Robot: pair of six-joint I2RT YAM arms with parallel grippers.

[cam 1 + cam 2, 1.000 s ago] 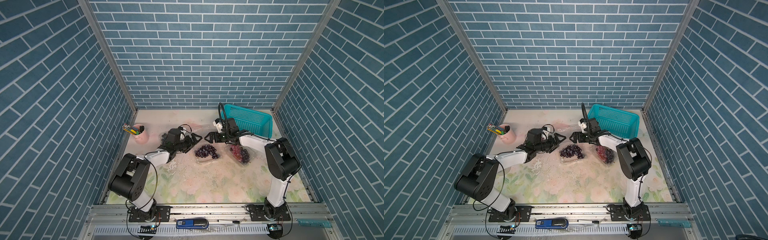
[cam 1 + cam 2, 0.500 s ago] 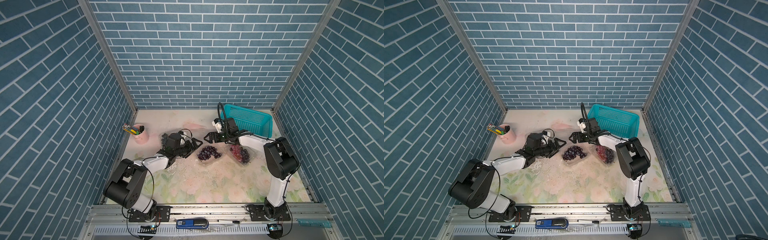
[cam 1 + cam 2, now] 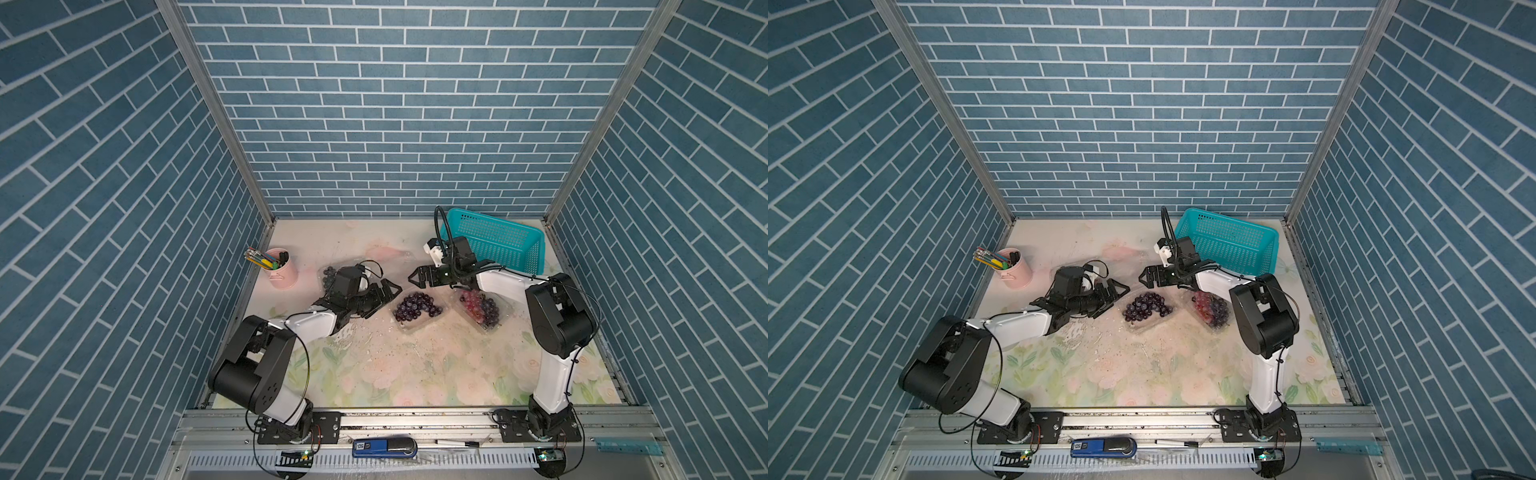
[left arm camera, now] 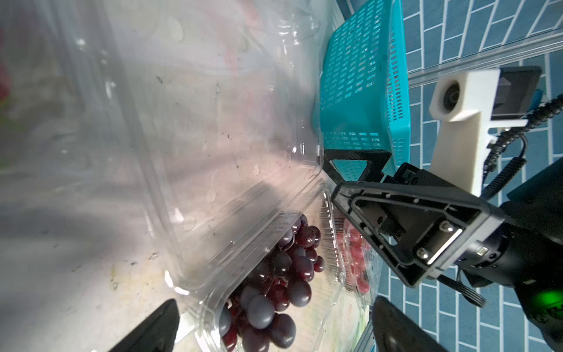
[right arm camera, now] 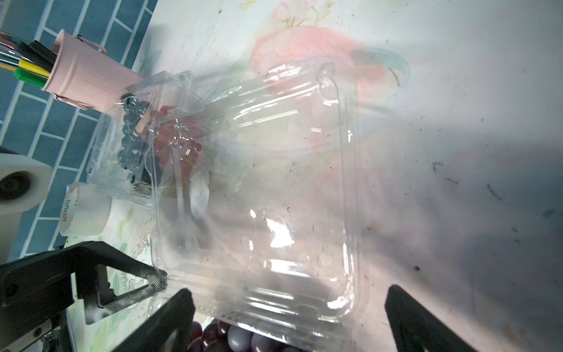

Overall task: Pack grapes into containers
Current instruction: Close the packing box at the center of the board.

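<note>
Top view: left gripper (image 3: pixel 388 296) wide, empty, beside open clamshell (image 3: pixel 409 328) holding purple grapes (image 3: pixel 415 306); right gripper (image 3: pixel 413 279) wide, empty, just behind. Judgement: lid (image 5: pixel 274 189) thin, light, springy, slippery; pinch free rim edge.

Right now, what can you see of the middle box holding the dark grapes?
The middle box is a clear plastic clamshell with rounded corners, resting on the flowered table. Its lid is swung open on the far side. One bunch of dark purple grapes lies in its base. Nothing grips it.
</note>
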